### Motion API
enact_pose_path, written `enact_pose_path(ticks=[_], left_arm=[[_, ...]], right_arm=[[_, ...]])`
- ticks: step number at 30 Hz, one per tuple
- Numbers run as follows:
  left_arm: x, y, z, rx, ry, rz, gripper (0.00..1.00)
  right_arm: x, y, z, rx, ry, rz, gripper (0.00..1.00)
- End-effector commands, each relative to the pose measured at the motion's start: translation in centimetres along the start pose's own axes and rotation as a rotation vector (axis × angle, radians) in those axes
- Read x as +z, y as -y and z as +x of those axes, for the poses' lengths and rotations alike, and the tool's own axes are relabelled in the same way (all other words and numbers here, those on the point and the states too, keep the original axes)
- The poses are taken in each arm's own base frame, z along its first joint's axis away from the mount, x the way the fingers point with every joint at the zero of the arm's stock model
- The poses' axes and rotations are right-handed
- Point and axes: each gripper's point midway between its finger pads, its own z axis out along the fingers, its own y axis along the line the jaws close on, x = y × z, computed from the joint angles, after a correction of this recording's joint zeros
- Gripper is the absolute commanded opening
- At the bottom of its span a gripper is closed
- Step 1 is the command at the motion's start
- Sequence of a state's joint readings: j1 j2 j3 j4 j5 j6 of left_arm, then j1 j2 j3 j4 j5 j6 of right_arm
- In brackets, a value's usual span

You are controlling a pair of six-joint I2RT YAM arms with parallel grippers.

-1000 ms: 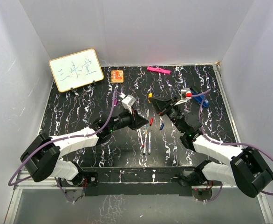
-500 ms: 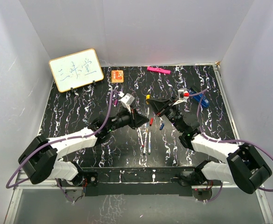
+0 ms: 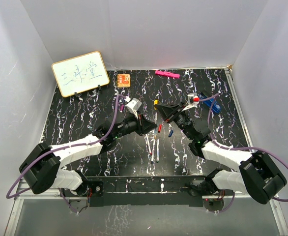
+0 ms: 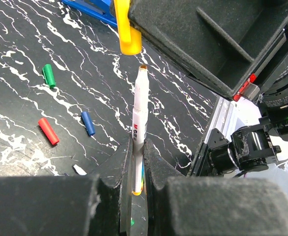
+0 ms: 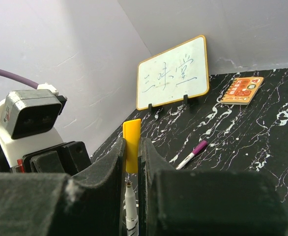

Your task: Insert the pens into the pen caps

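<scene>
**Left gripper** (image 4: pixel 138 147): the fingers (image 4: pixel 115 169) are drawn narrow and clamped on the lower barrel of a white pen (image 4: pixel 140 110). The pen stands out past the fingertips, nib foremost.

**Right gripper** (image 5: pixel 131 147): the fingers (image 5: pixel 112 167) are likewise narrow, pinching the yellow cap (image 5: pixel 131 135) between them with its open end toward the nib.

**Change noted:** against the overhead view of a second ago, the left gripper has risen a little and the gap between them has narrowed slightly. Over the last half second both have held almost still. The nib now sits just short of the cap's mouth, apart from it and not entered. In the left wrist view the nib lies slightly to one side of the cap's axis. Whether that is a true offset or the camera angle cannot be told.

**Judgement:** the approach is done, fine alignment is in hand, and insertion has not yet begun. The next move calls for a short, straight push along the barrel. A skewed push could lever the cap out of its pinch.

**Left of the left fingers, on the table** (image 4: pixel 16 44): a blue cap (image 4: pixel 88 123), a red cap (image 4: pixel 48 131) and, farther out, a green cap (image 4: pixel 48 75). All lie loose, well apart from either gripper.

**Beyond the right fingers:** a purple-tipped pen (image 5: pixel 193 153) lies flat. Farther off are an orange card (image 5: pixel 241 90) and a whiteboard (image 5: pixel 172 73).

**Overhead view:** more loose pens (image 3: pixel 154 147) lie on the near side of both grippers.
</scene>
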State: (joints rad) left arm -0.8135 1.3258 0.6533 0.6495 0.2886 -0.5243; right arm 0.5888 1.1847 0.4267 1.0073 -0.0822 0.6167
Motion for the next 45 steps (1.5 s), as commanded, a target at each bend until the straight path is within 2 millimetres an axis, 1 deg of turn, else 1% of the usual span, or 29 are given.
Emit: enact_pose_path(ticks=[1, 9, 22, 30, 36, 45], left_arm=[[-0.4, 0.7, -2.2, 0.041, 0.066, 0.006, 0.0], [-0.5, 0.3, -2.5, 0.053, 0.074, -0.02, 0.0], [-0.4, 0.9, -3.0, 0.056, 0.081, 0.0, 0.0], [-0.6, 0.7, -3.1, 0.053, 0.09, -0.012, 0.0], [-0.3, 0.8, -3.8, 0.049, 0.117, -0.011, 0.0], [-0.4, 0.9, -6.5, 0.058, 0.212, -0.042, 0.0]], right_arm=[[-0.1, -1.1, -1.1, 0.002, 0.042, -0.05, 0.0], [-0.3, -1.4, -1.0, 0.011, 0.04, -0.06, 0.0], [-0.3, -1.1, -0.4, 0.014, 0.025, -0.059, 0.0], [-0.3, -1.1, 0.1, 0.011, 0.011, -0.066, 0.0], [-0.6, -1.1, 1.1, 0.015, -0.018, -0.075, 0.0], [-1.1, -0.7, 3.2, 0.027, -0.084, -0.066, 0.0]])
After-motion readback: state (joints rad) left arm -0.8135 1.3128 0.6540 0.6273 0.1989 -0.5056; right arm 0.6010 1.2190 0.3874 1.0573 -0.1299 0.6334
